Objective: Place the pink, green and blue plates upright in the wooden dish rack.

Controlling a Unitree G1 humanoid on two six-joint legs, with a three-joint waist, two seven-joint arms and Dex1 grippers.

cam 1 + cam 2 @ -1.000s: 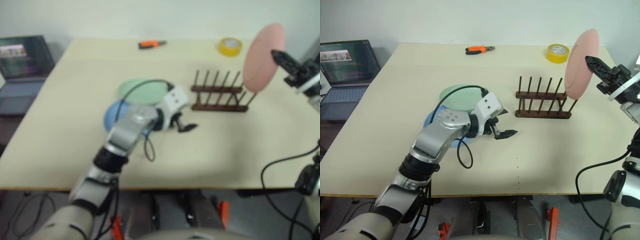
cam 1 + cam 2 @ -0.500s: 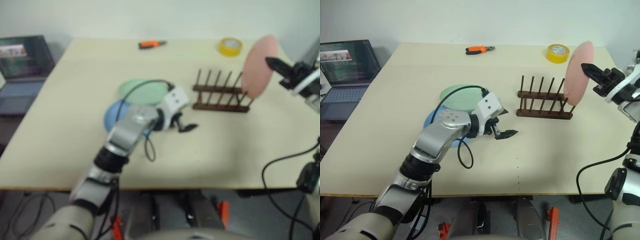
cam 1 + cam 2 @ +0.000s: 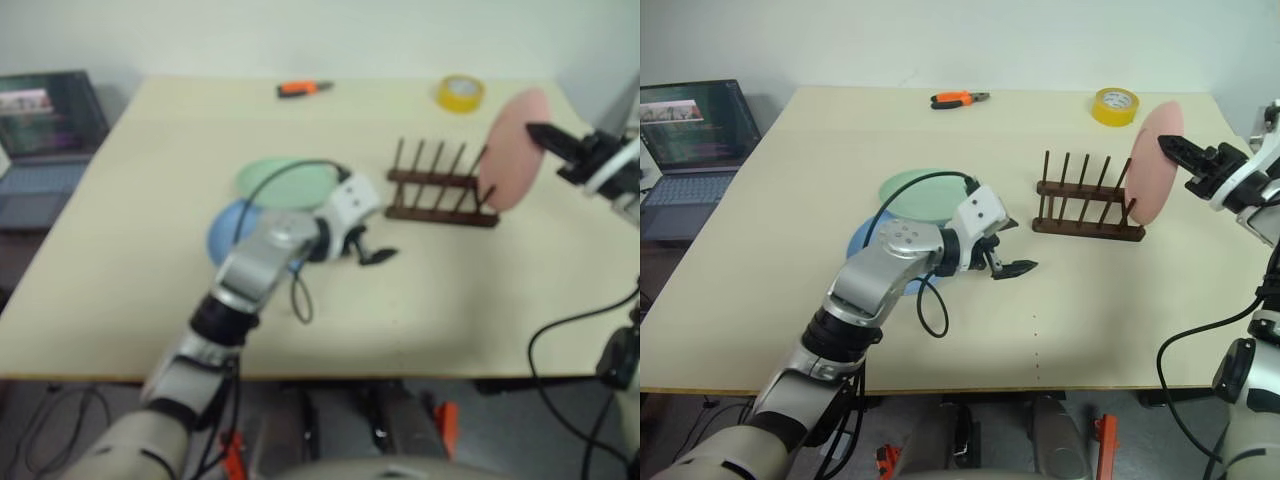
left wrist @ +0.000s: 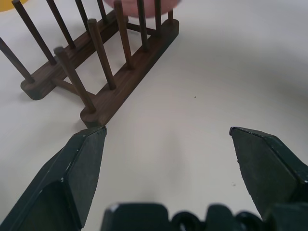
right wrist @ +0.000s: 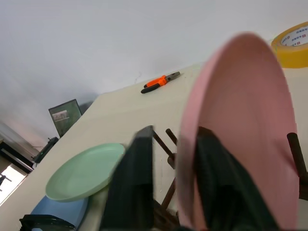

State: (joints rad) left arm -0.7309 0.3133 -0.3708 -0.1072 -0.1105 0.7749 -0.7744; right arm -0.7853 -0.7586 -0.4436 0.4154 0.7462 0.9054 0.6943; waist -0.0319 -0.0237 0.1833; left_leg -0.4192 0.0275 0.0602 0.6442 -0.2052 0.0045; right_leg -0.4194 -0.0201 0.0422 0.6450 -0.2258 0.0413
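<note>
Bench: pale cream bench (image 3: 1090, 310) against a plain white wall, and everything I am working with sits on it.
Wooden dish rack: the wooden dish rack (image 3: 1087, 205) stands toward my right side of the bench, its thin pegs upright — none of the slots left of the pink plate holds anything.
Pink plate: the pink plate (image 3: 1153, 160) stands nearly on edge at the right end of the rack, its lower rim down among the last pegs.
Right tool: my right tool (image 3: 1172, 150) reaches in level from the right with one finger on each face of the pink plate's rim; it has slackened.
Green plate: the green plate (image 3: 923, 194) lies flat near the bench's middle, overlapping the far edge of the blue one.
Blue plate: the blue plate (image 3: 862, 243) lies flat beneath it, partly hidden by my left arm.
Left tool: my left tool (image 3: 1008, 264) hangs just above the bench between the flat plates and the rack, fingers spread wide with nothing between them.
Far edge: a yellow tape roll (image 3: 1114, 106) and orange-handled pliers (image 3: 959, 99).
Off the bench: an open laptop (image 3: 688, 150) to my left.
</note>
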